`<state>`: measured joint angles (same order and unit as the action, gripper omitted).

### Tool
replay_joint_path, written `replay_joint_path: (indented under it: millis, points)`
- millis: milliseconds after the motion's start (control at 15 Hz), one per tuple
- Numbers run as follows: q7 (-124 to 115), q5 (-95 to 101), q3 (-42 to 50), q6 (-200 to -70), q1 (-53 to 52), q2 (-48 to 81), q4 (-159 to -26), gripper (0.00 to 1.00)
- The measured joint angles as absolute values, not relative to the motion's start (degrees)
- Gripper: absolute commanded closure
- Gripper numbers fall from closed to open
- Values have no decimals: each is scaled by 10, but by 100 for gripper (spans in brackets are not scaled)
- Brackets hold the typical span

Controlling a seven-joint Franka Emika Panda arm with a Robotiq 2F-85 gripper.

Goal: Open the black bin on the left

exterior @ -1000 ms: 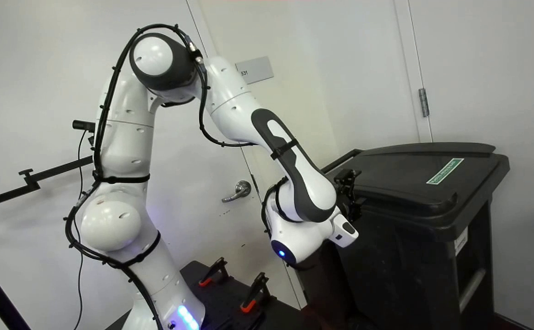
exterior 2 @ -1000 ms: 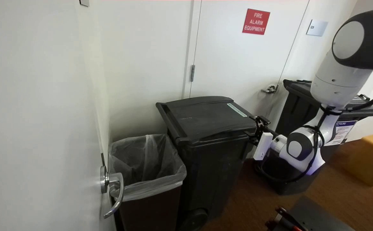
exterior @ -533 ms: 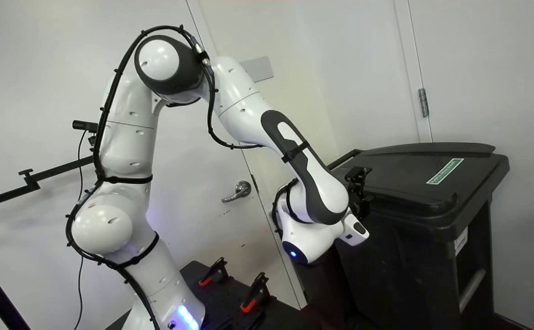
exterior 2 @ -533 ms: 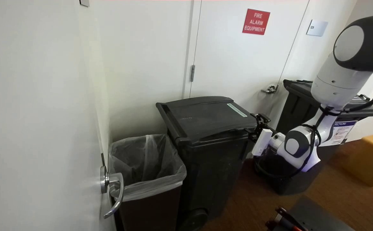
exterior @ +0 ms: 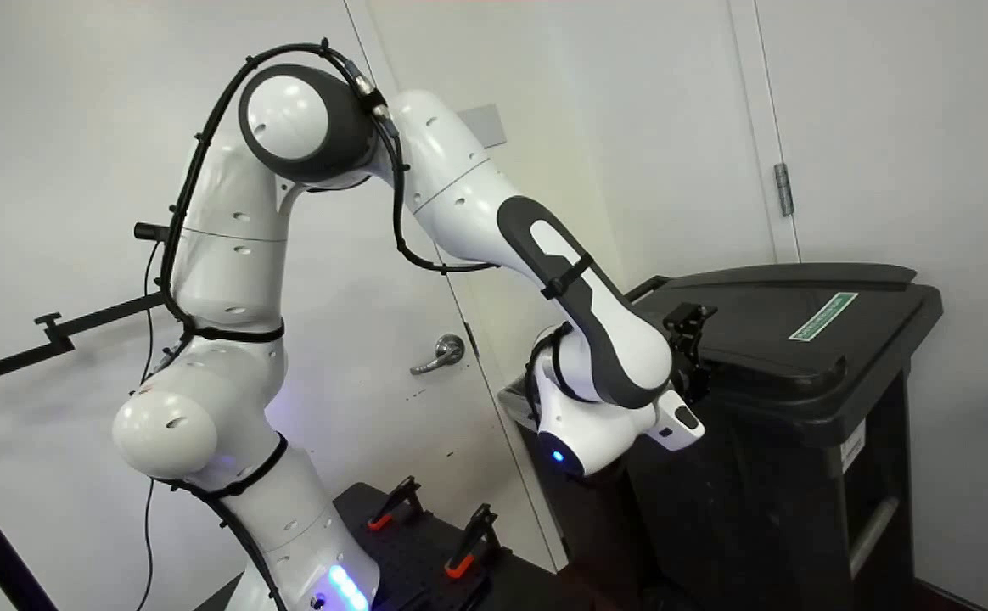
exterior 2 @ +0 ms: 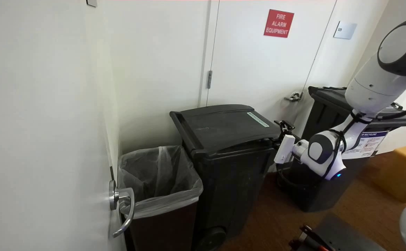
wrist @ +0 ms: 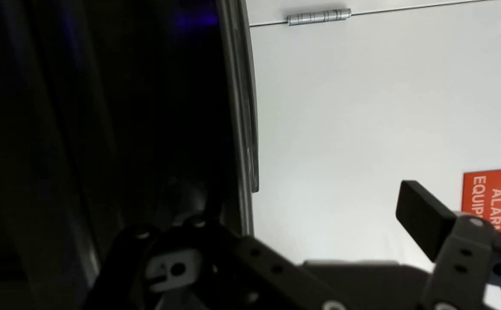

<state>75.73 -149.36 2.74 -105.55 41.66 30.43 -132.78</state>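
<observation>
1. Your backdrop in an exterior view is a tall, flat white door (exterior 2: 255,62).
2. Your jointed white robot arm (exterior: 231,263), capped in dark grey, arches up in an exterior view and slopes down at its working end.
3. Your target, the large, boxy black plastic wheelie bin (exterior 2: 231,181), shows in both exterior views; it stands upright in front of that door, and its flat hinged black lid (exterior 2: 227,127) lies down on the body.
4. A second boxy black bin (exterior 2: 325,116), lidded as well, stands partly hidden behind your arm; you can see a white printed sheet (exterior 2: 367,144) with a dark blue heading on it.
5. A brown open-topped waste bin (exterior 2: 164,230), lined with a translucent plastic bag (exterior 2: 168,202), stands just beside the wheelie bin, on the side away from your arm.
6. A boxy orange-yellow block (exterior 2: 405,170) sits on the reddish-brown floor (exterior 2: 377,216), well apart from the wheelie bin.
7. Your black two-fingered gripper (wrist: 308,213) has its jaws spread wide: in the wrist view one finger lies over the wheelie bin's dark wall, the other over the white door, and the lid's rim runs down between them. You cannot tell whether a finger touches the bin.
8. A red rectangular sign (exterior 2: 279,23) with white capitals, "FIRE ALARM EQUIPMENT", is fixed to the white door.
9. A narrow pale green label (exterior: 823,316) lies on the lid's top.
10. A small silver metal hinge (exterior 2: 209,79) sits on the door's edge.
</observation>
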Motion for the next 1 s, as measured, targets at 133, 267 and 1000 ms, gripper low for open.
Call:
replay_joint_path:
  millis: [133,267,1000]
  points:
    - [769,-1494,1,-1069,446,309,-1317,0]
    - [782,-1494,-24,-1076,470,313,-1310,0]
    - [819,-1492,-55,-1077,465,318,-1313,0]
